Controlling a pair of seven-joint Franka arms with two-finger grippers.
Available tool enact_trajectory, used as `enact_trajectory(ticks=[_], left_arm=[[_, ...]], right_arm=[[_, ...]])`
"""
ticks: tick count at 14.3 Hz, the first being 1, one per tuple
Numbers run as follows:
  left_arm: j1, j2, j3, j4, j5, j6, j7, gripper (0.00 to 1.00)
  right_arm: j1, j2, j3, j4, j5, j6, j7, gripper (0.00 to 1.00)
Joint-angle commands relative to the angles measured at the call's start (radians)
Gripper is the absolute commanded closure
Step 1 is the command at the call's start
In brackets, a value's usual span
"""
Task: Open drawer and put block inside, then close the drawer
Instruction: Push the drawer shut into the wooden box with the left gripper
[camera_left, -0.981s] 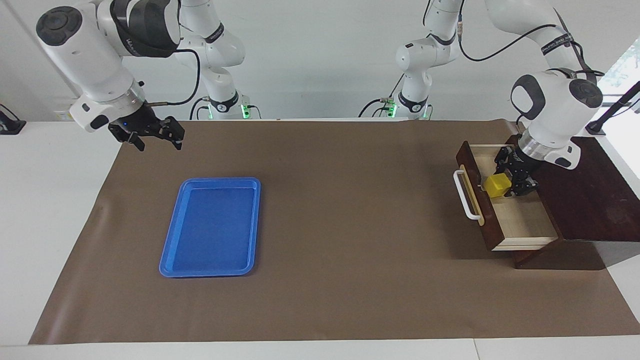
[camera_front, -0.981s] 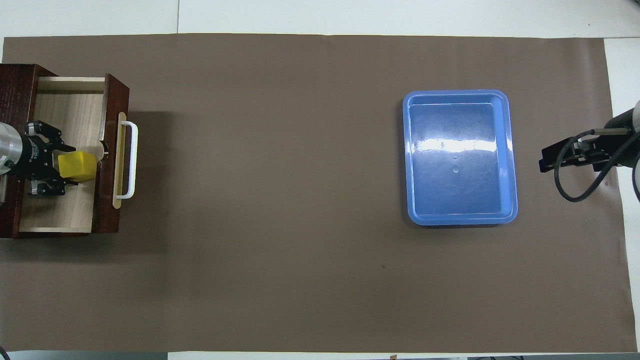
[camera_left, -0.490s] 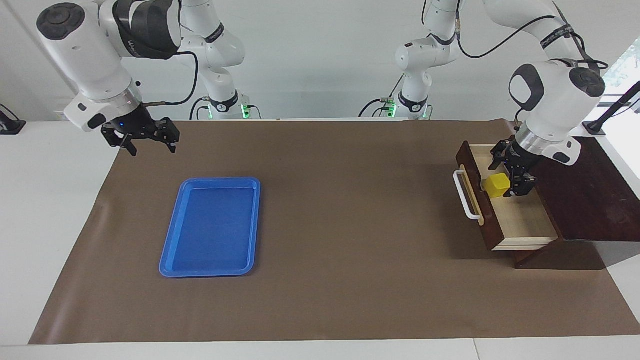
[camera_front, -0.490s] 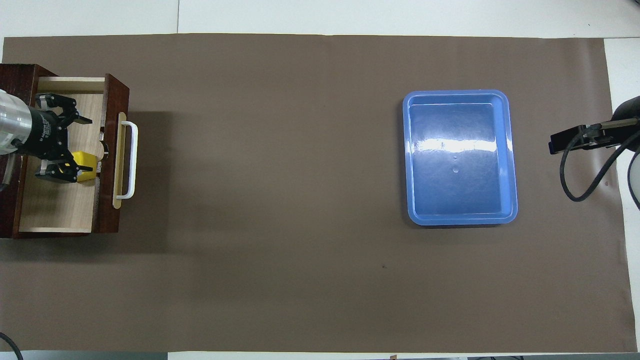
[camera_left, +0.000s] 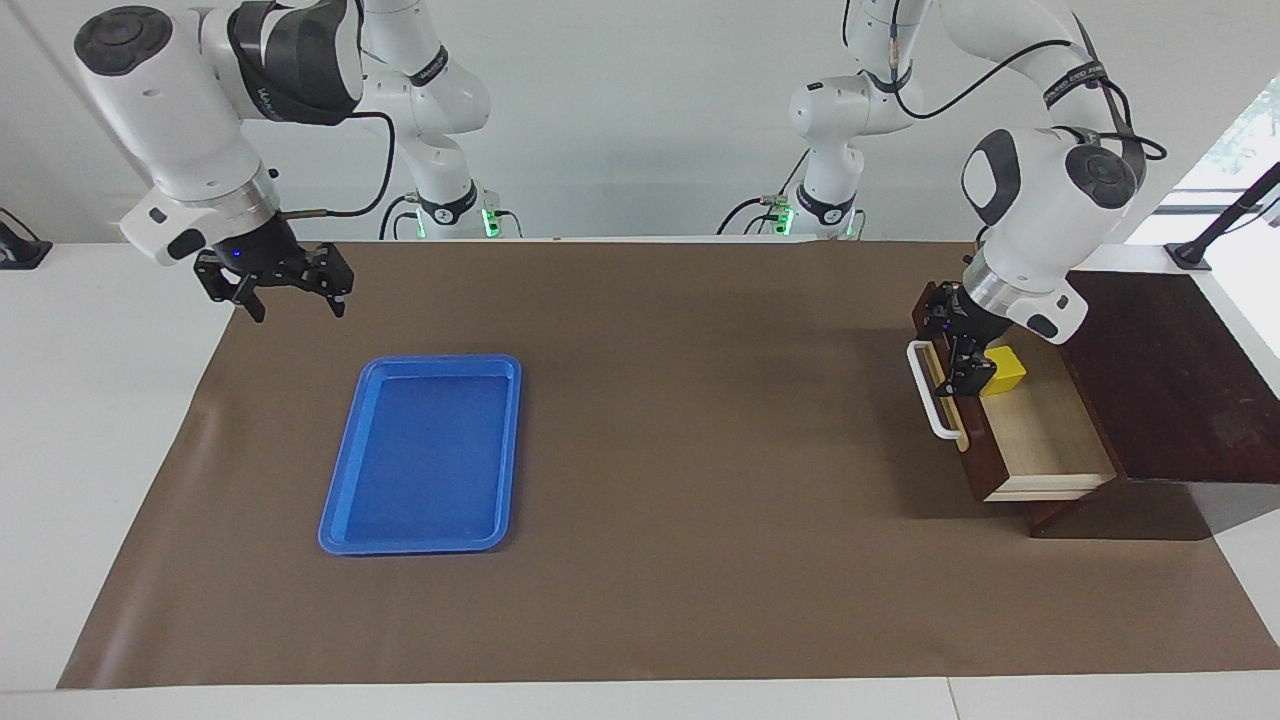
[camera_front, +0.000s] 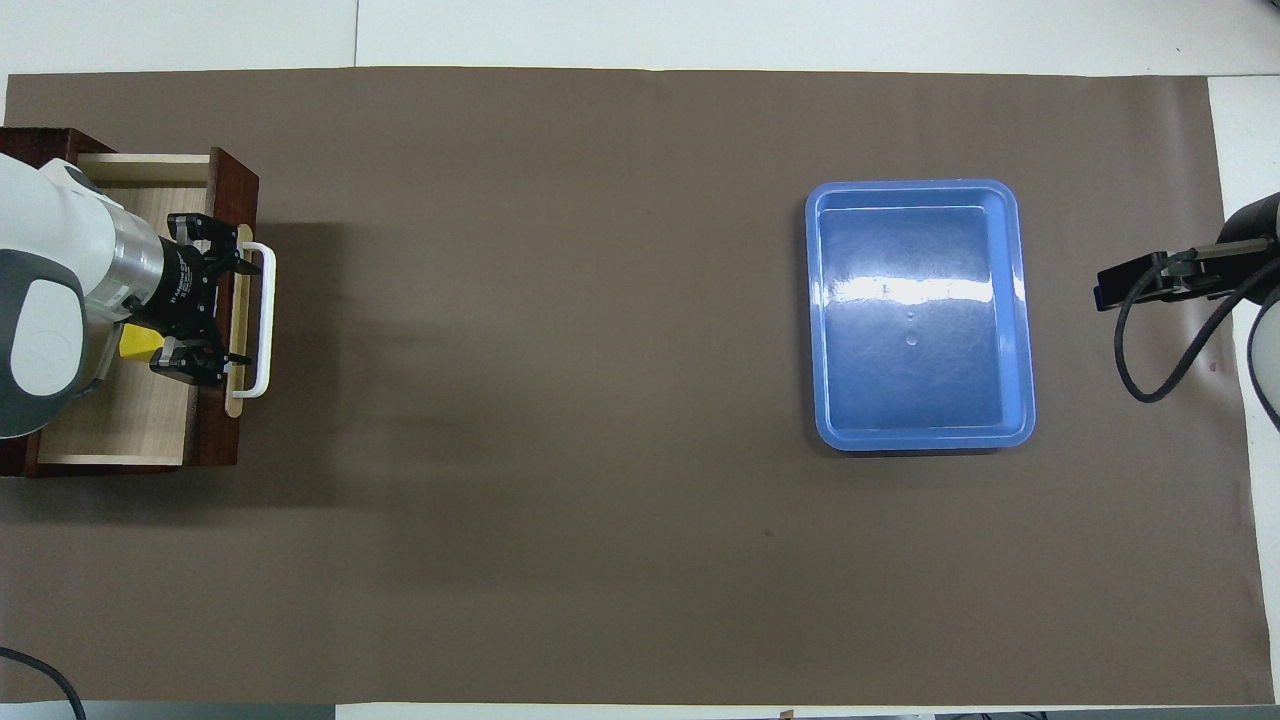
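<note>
The drawer (camera_left: 1040, 440) stands pulled out of its dark wooden box (camera_left: 1150, 380) at the left arm's end of the table, its white handle (camera_left: 930, 400) facing the mat's middle. The yellow block (camera_left: 1003, 370) lies free on the pale floor of the drawer, close to the drawer front. In the overhead view the block (camera_front: 138, 343) is half covered by the left arm. My left gripper (camera_left: 957, 347) hangs open over the drawer front and handle (camera_front: 262, 320) with nothing between its fingers. My right gripper (camera_left: 275, 290) waits open above the mat's edge at the right arm's end.
A flat blue tray (camera_left: 420, 455) lies on the brown mat toward the right arm's end, holding nothing. The brown mat (camera_left: 700, 450) covers most of the table between tray and drawer.
My left gripper opened and let go of the block in the drawer. It then moved from over the drawer's inside to over its front and handle. The right gripper shifted slightly.
</note>
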Motion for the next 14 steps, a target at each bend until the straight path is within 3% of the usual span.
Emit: enact_trajectory(ticks=[1, 10, 14], left_arm=[[0.007, -0.012, 0.012, -0.027, 0.017, 0.021, 0.006, 0.00], [0.108, -0.004, 0.016, -0.016, 0.125, 0.046, 0.020, 0.00], [0.182, -0.004, 0.016, -0.018, 0.134, 0.069, 0.122, 0.00]], right_arm=[[-0.021, -0.021, 0.003, -0.016, -0.008, -0.069, 0.017, 0.00], [-0.017, -0.026, 0.004, -0.021, -0.007, -0.091, 0.021, 0.00], [-0.015, -0.026, 0.012, -0.024, -0.004, -0.091, 0.026, 0.00]])
